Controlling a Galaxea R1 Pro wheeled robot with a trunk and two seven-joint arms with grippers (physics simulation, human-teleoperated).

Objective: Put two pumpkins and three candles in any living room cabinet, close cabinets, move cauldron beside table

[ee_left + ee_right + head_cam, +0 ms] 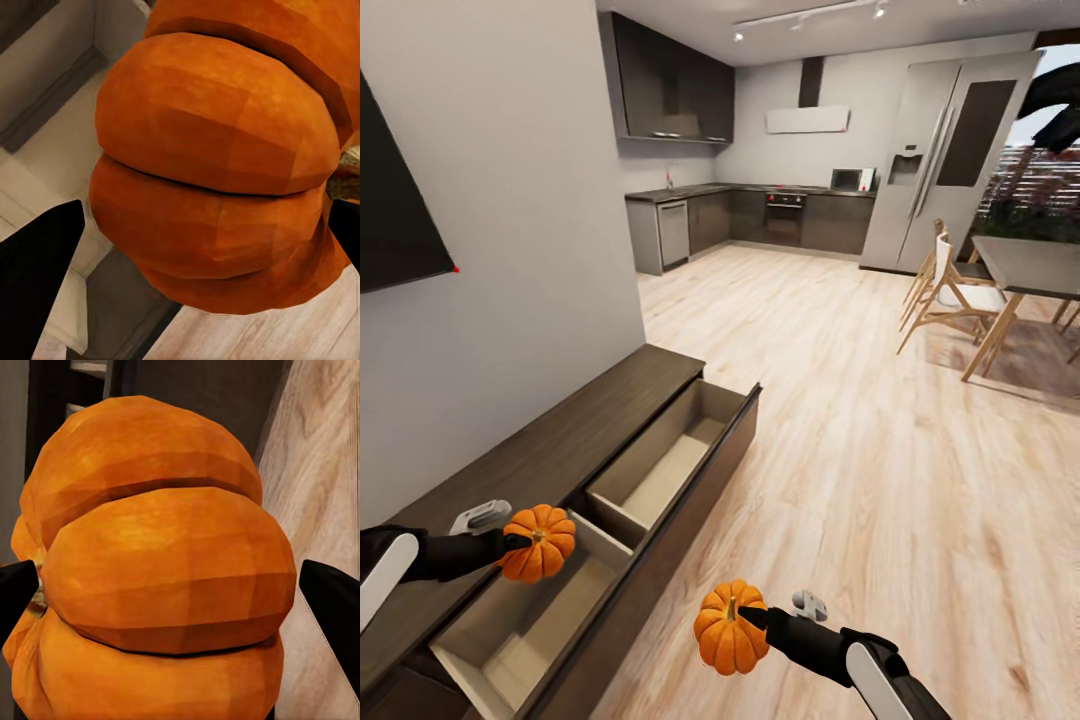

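My left gripper is shut on one orange pumpkin, holding it above the near open drawer of the long dark-brown cabinet. That pumpkin bulges between the black fingertips in the left wrist view, with the pale drawer inside behind it. My right gripper is shut on the second pumpkin, over the plank floor just in front of the cabinet's open drawer front. In the right wrist view this pumpkin sits between the fingers. Cauldron, candles and coffee table are out of view.
Two cabinet drawers stand open, the near one and the far one, both with pale insides. A black TV hangs on the wall. A kitchen lies beyond, with a dining table and chairs at right.
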